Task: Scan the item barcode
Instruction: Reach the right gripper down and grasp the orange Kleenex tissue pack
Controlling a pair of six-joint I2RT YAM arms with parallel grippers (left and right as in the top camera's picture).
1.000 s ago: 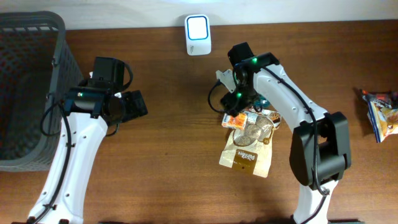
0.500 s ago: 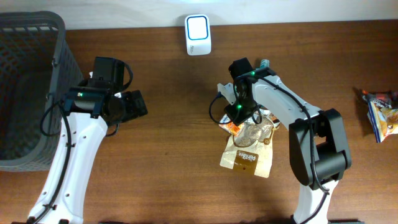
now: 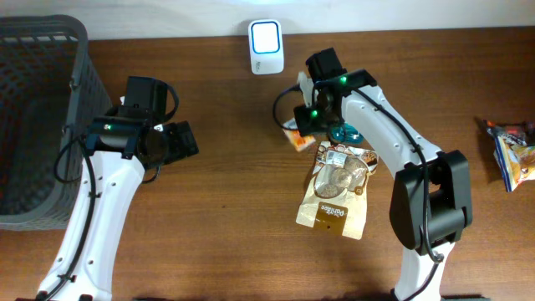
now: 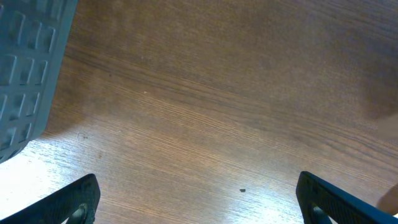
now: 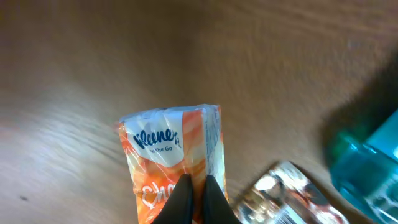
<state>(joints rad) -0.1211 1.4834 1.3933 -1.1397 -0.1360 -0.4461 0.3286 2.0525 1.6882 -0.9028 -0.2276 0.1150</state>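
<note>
A brown wooden bench point(image 3: 226, 209) with a fine, streaky grain fills nearly the whole scene. Along its far edge runs a pale, evenly lit strip of wall point(image 3: 401, 12). Soft light leaves a brighter sheen on the wood.

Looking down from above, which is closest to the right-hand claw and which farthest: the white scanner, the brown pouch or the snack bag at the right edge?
1. The brown pouch, just below the right gripper in the picture; the gripper holds a Kleenex pack.
2. The white scanner, at the table's back edge.
3. The snack bag, far right.
</note>
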